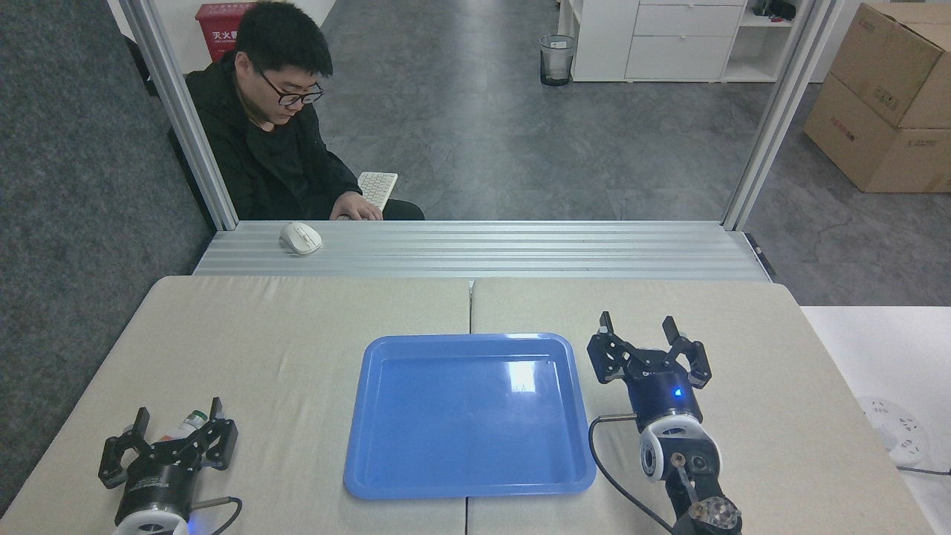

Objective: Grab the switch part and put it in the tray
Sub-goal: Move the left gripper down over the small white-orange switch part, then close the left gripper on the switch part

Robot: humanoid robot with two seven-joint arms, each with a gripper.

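Lying between the spread jaws of the left gripper [177,414], switch part [190,423] sits near desk's [312,327] front-left corner.

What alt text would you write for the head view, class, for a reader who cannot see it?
An empty blue tray sits mid-table between two open grippers. The left gripper brackets a small switch part near the table's left corner; the right gripper waits beside the tray. A person sits beyond the table.
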